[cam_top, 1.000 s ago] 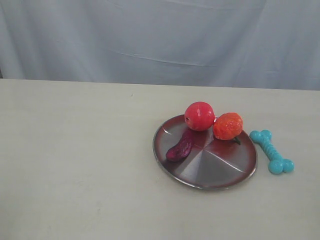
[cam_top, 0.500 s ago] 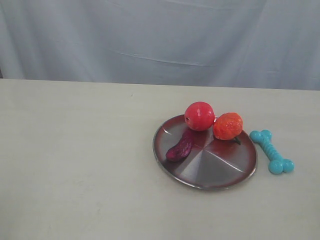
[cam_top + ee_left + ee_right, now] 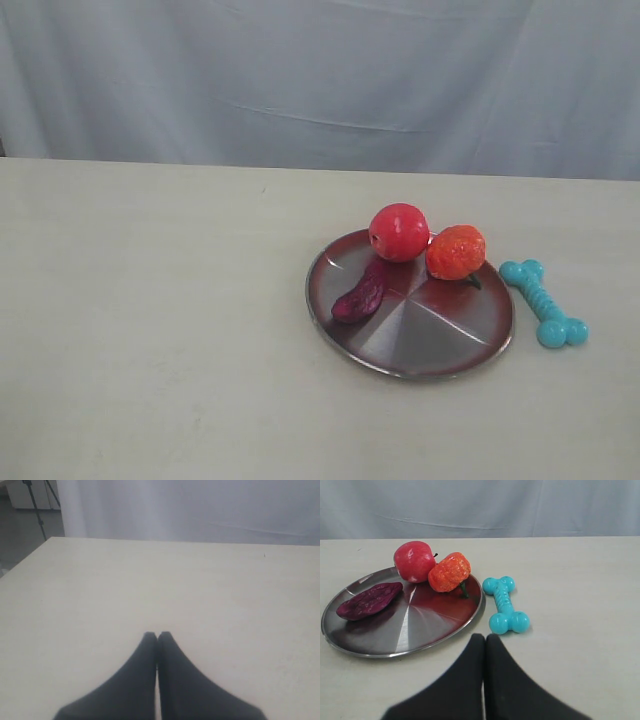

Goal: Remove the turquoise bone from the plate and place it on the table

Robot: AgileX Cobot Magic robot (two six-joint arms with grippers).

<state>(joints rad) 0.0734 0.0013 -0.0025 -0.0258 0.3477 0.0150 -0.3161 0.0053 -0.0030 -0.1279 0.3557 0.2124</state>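
The turquoise bone (image 3: 543,302) (image 3: 504,604) lies flat on the table (image 3: 150,330), just right of the plate (image 3: 450,330) (image 3: 395,635) and apart from its rim. In the right wrist view my right gripper (image 3: 485,638) is shut with nothing between its fingers, a short way from the bone's near knobs. My left gripper (image 3: 157,635) is shut too, over bare tabletop (image 3: 100,590). Neither gripper shows in the exterior view.
On the plate sit a red apple (image 3: 398,231) (image 3: 414,561), an orange-red fruit (image 3: 455,251) (image 3: 449,572) and a dark purple oblong piece (image 3: 360,294) (image 3: 369,600). A pale curtain (image 3: 320,80) hangs behind the table's far edge.
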